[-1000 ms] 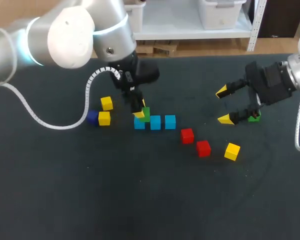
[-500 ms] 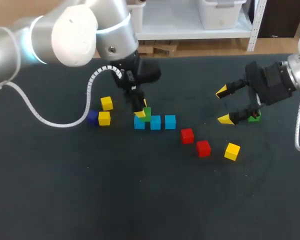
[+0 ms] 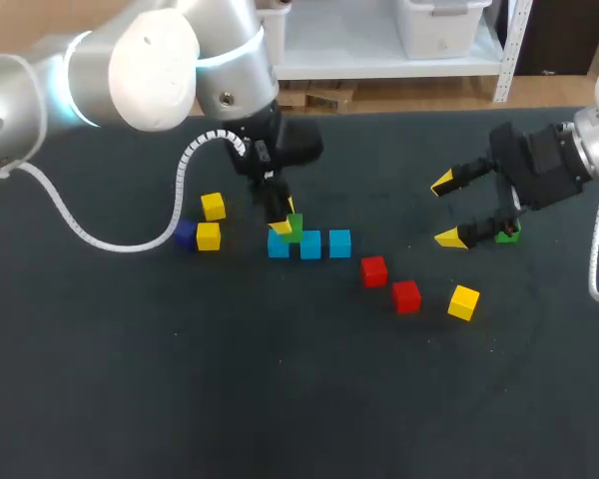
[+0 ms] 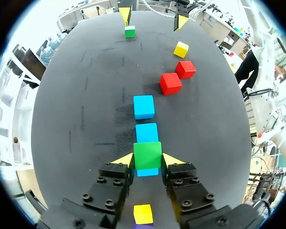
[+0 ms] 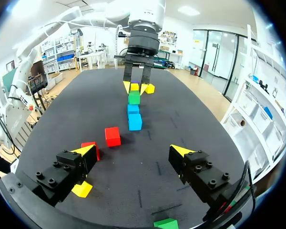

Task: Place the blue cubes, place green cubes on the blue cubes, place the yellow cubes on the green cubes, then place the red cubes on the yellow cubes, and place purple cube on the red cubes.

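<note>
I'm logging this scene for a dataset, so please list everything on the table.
Blue cubes: three, light blue, row mid-table.
Green cubes: two, green; one over the gap between the row's end and middle cubes, one far right.
Red cubes: two, red, right of the row.
Yellow cubes: three, yellow; two left of the row, one past the red pair.
Purple cube: one, dark purple, beside a yellow cube.
Left hand: yellow-tipped, shut on the green cube over the row.
Right hand: yellow-tipped, open.

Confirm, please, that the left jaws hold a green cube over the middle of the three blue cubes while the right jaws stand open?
Not the middle: the left wrist view shows the green cube over the gap between the middle blue cube and the end one nearest the left jaws; the far blue cube lies bare ahead. The right jaws do stand open.
</note>
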{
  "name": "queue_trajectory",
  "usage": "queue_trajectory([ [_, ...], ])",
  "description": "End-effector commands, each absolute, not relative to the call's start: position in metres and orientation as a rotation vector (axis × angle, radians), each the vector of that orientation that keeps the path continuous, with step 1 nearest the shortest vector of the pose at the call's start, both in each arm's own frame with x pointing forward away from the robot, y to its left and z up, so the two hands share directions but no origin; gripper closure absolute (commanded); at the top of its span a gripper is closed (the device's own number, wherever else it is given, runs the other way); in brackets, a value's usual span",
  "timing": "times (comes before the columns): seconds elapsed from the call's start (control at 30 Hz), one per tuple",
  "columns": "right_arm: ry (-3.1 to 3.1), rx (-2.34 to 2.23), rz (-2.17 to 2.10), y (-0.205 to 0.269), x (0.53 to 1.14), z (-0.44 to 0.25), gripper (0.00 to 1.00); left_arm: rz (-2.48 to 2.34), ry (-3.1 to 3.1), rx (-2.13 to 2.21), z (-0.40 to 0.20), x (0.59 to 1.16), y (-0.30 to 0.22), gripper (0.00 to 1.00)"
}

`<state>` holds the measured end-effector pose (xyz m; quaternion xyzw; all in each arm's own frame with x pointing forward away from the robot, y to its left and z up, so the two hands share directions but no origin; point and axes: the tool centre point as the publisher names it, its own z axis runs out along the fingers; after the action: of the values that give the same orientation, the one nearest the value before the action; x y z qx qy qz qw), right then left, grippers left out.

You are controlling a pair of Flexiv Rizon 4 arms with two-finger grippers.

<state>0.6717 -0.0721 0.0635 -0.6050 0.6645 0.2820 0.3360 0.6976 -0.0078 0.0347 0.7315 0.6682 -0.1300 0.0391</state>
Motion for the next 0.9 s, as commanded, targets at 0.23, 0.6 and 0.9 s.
queue_trajectory([
  [0.23,1.730,-1.577,0.737,-0.0719,0.6723,0.0626,0.00,-0.407,2.050,2.251,0.0344,0.7025,-0.0079,0.90],
  [0.6,1.730,-1.577,0.737,-0.0719,0.6723,0.0626,0.00,-0.410,2.055,2.246,0.0335,0.7010,-0.0058,0.92],
  [0.9,1.730,-1.577,0.737,-0.0719,0.6723,0.0626,0.00,-0.410,2.056,2.242,0.0334,0.7004,-0.0056,0.79],
])
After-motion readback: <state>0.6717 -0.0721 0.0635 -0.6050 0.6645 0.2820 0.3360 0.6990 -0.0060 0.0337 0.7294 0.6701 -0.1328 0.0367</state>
